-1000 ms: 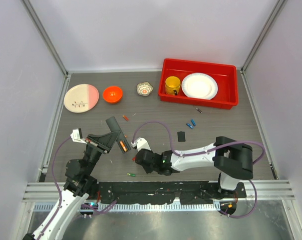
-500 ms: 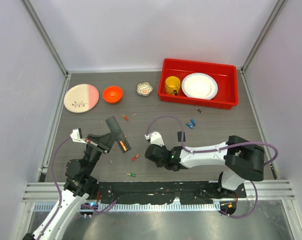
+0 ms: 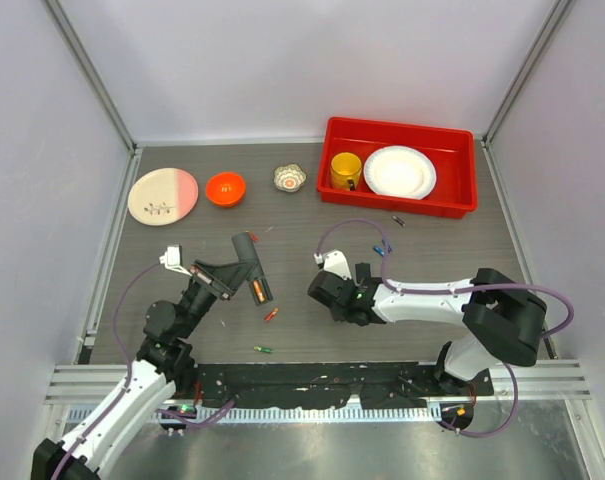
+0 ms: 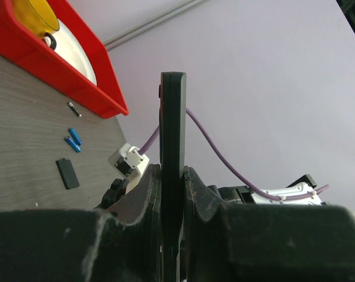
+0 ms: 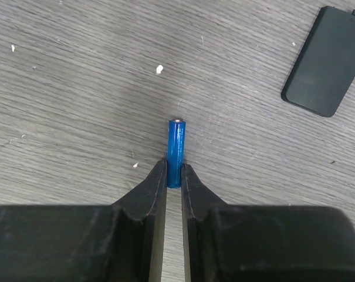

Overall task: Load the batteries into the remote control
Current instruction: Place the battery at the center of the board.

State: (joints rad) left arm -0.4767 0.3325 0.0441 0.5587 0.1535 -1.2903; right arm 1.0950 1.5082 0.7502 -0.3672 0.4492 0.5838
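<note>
My left gripper (image 3: pixel 238 270) is shut on the remote control (image 3: pixel 252 268), a long black bar held above the table, with an orange battery (image 3: pixel 258 291) in its open compartment. In the left wrist view the remote (image 4: pixel 172 135) stands edge-on between my jaws (image 4: pixel 172 176). My right gripper (image 3: pixel 327 292) is right of the remote and apart from it. It is shut on the end of a blue battery (image 5: pixel 176 147) over the table (image 5: pixel 174 171). Loose batteries lie on the table: a red one (image 3: pixel 271 315), a green one (image 3: pixel 263 349), an orange one (image 3: pixel 251 236) and blue ones (image 3: pixel 384 247).
A small black flat piece (image 5: pixel 325 61) lies just beyond my right gripper; it also shows in the left wrist view (image 4: pixel 67 173). A red bin (image 3: pixel 462 185) with a yellow mug and a white plate stands at the back right. An orange bowl (image 3: pixel 225 188) and a pink-and-cream plate (image 3: pixel 162 195) stand at the back left.
My right gripper has moved right and away from the remote and the red battery. My left gripper has carried the remote a little to the right.
</note>
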